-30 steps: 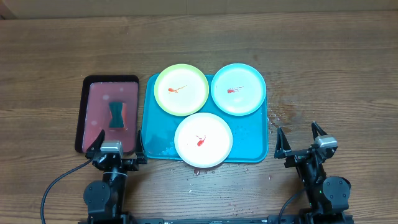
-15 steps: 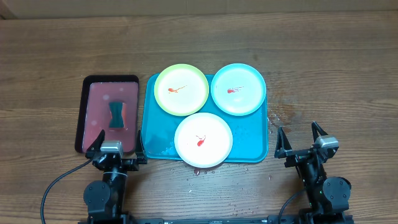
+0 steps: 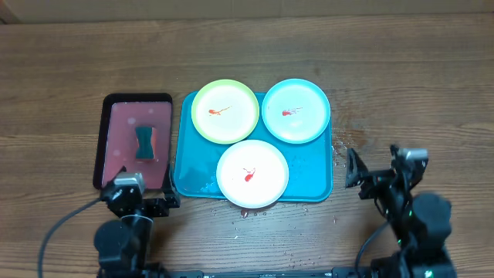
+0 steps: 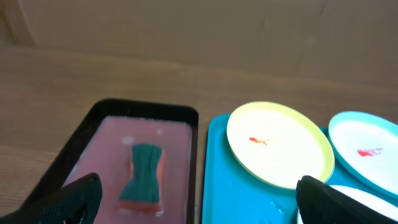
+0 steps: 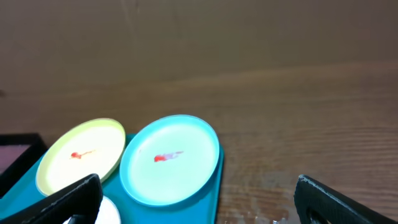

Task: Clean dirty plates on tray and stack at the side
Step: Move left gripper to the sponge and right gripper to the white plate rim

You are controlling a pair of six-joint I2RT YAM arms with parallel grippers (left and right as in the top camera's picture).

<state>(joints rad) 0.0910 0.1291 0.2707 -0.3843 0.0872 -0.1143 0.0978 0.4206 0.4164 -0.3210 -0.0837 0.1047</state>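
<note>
Three plates lie on the turquoise tray (image 3: 193,166): a lime-green plate (image 3: 225,111) at the back left, a cyan plate (image 3: 296,110) at the back right and a white plate (image 3: 252,173) at the front. Each has a red sauce smear. My left gripper (image 3: 143,194) is open and empty, near the tray's front left corner. My right gripper (image 3: 376,166) is open and empty over bare table, right of the tray. The left wrist view shows the lime-green plate (image 4: 280,143) and the cyan plate (image 4: 367,149). The right wrist view shows the cyan plate (image 5: 169,158) and the lime-green plate (image 5: 81,155).
A smaller black-rimmed reddish tray (image 3: 112,147) sits left of the turquoise tray and holds a green and orange sponge (image 3: 144,143), which also shows in the left wrist view (image 4: 144,174). Water drops and a small red spot mark the wood near the tray's front and right edges.
Both arms have risen from their low rest pose, and the wrists look larger from above. The right gripper has shifted slightly back. The plates, trays and sponge have not moved.
</note>
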